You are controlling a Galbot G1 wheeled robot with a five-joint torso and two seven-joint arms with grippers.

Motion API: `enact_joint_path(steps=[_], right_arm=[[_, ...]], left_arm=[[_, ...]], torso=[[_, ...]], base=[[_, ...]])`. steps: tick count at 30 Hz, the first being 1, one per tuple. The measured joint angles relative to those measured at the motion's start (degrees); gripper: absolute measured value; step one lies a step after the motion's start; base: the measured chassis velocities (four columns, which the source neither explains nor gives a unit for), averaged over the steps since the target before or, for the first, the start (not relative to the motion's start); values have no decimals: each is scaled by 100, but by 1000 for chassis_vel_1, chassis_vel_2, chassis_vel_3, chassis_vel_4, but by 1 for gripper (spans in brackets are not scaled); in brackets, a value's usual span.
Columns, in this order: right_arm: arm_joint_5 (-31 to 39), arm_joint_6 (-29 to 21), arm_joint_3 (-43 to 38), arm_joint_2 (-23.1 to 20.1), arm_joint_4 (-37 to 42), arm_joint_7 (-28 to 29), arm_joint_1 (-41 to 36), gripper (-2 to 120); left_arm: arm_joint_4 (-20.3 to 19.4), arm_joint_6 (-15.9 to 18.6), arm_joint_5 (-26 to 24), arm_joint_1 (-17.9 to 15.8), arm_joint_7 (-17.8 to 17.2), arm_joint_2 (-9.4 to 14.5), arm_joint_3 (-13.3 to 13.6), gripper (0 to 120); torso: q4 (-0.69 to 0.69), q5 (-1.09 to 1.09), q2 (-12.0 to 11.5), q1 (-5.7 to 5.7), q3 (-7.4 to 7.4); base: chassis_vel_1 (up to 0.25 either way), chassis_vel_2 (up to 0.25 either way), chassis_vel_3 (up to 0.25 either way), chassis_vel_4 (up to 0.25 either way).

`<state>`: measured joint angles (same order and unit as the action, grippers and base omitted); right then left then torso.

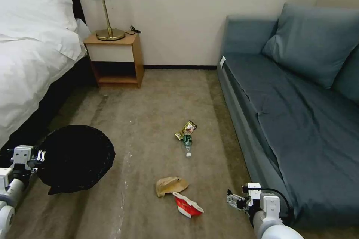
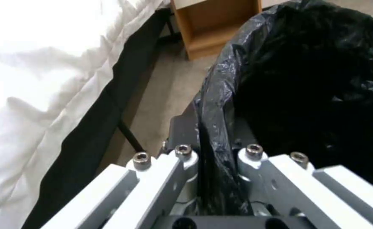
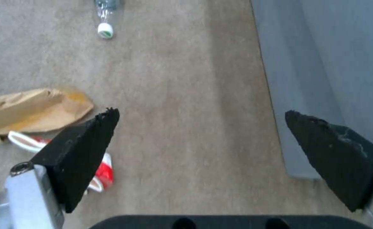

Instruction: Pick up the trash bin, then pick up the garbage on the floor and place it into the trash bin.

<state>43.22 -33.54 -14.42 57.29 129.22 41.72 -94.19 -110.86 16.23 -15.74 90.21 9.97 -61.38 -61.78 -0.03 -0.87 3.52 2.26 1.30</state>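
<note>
The trash bin (image 1: 76, 158), its black bag (image 2: 305, 79) draped over the rim, hangs low on the left beside the bed. My left gripper (image 1: 39, 155) is shut on its near rim, and the left wrist view shows the gripper (image 2: 214, 149) pinching the bag-covered edge. Garbage lies on the carpet: a gold wrapper (image 1: 187, 129), a small bottle (image 1: 187, 143), a brown paper bag (image 1: 171, 185) and a red-and-white carton (image 1: 187, 205). My right gripper (image 1: 232, 198) is open and empty just right of the carton. In its wrist view, the gripper (image 3: 200, 112) is above bare carpet, with the bag (image 3: 30, 109) and carton (image 3: 104, 171) beside one finger.
A bed with white linen (image 1: 33, 56) runs along the left. The blue sofa (image 1: 299, 119) lines the right, its base (image 3: 322, 63) close to my right gripper. A wooden nightstand (image 1: 116, 59) with a brass lamp (image 1: 108, 33) stands against the back wall. Open carpet lies between.
</note>
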Motion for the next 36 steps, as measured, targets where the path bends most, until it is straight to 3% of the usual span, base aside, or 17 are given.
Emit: enact_joint_path(steps=[9, 12, 15, 21, 30, 36], right_arm=[[460, -272, 288, -228, -228, 257, 491, 100], [1431, -715, 789, -569, -500, 671, 1260, 100], [1793, -812, 946, -649, -557, 791, 1487, 100], [2815, -858, 2152, -858, -1075, 1011, 2783, 100], [3475, -881, 3486, -1032, -1472, 1060, 3943, 100], [3693, -882, 4197, -913, -1702, 1057, 4593, 100]], left_arm=[[48, -96, 116, 2, 138, -20, 88, 6], [82, -222, 278, 85, 238, -113, 71, 6], [117, -257, 332, 89, 255, -141, 70, 6], [173, -393, 712, 174, 383, -391, 70, 6], [-124, -445, 974, 258, 406, -699, 31, 6], [-221, -446, 1034, 322, 402, -847, 31, 6]], torso=[[0, -1, 0, -1, -1], [2, 0, 0, 0, -1], [2, 0, 0, 0, -1], [3, 0, 0, 0, -1], [1, 0, 0, 0, -1], [2, -1, 0, 0, -1]], base=[[0, 0, 0, 0], [0, 0, 0, 0], [0, 0, 0, 0], [0, 0, 0, 0], [0, 0, 0, 0], [0, 0, 0, 0]])
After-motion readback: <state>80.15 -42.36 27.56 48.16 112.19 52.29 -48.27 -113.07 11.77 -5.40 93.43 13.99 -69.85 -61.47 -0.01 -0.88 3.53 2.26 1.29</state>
